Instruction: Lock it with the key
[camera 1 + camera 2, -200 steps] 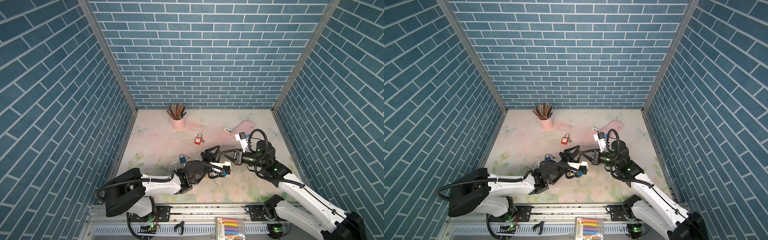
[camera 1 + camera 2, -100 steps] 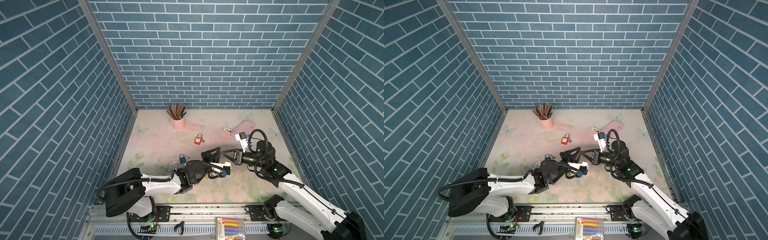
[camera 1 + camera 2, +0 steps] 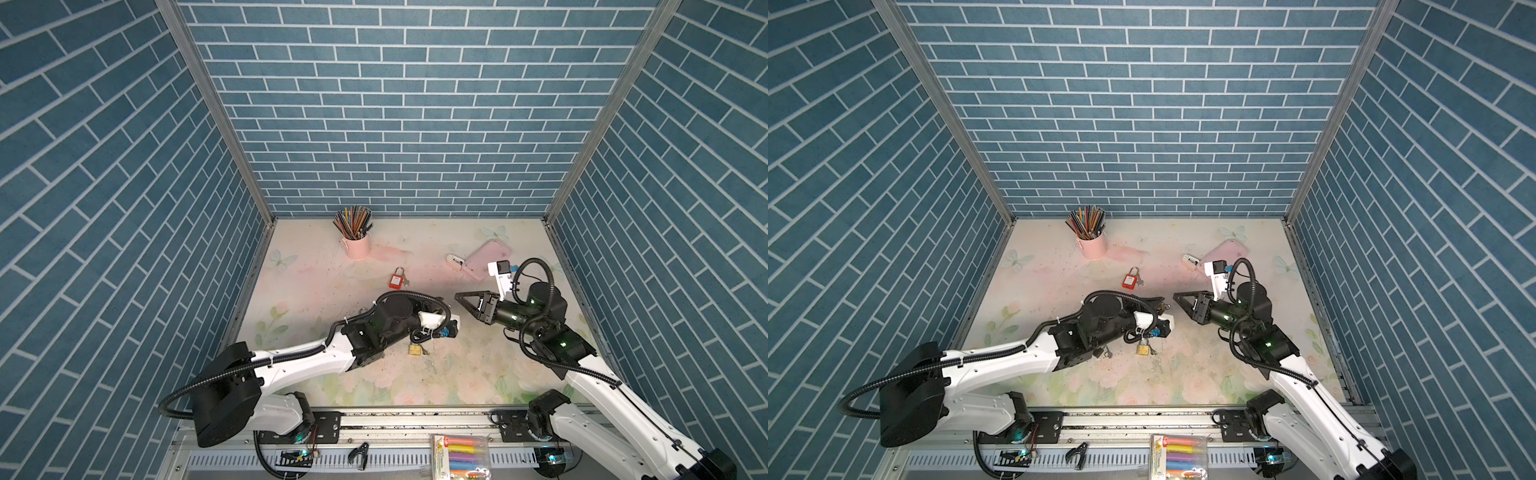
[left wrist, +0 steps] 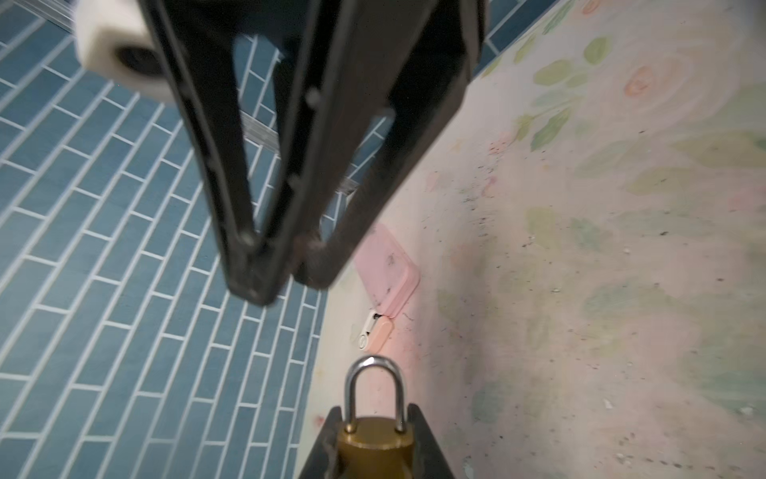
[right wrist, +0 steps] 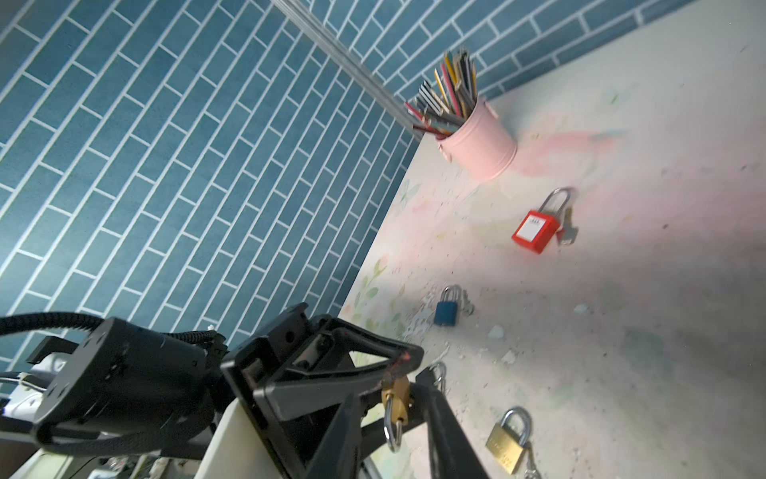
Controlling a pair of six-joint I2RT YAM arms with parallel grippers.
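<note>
A small brass padlock with its steel shackle pushed in sits between the jaws of my left gripper, which is shut on its body. The right wrist view shows the same lock held clear of the table. My right gripper hangs just beyond the shackle end without touching it, its tips a little apart and empty. In both top views it faces the left gripper near the table's middle. Any key in the held lock is hidden by the jaws.
On the mat lie a second brass padlock with keys on a ring, a red padlock with a key beside it, and a blue padlock. A pink pencil cup stands at the back. A pink case lies back right.
My left gripper closed on the brass padlock. My right gripper went from shut to slightly open and drew back a little to the right.
</note>
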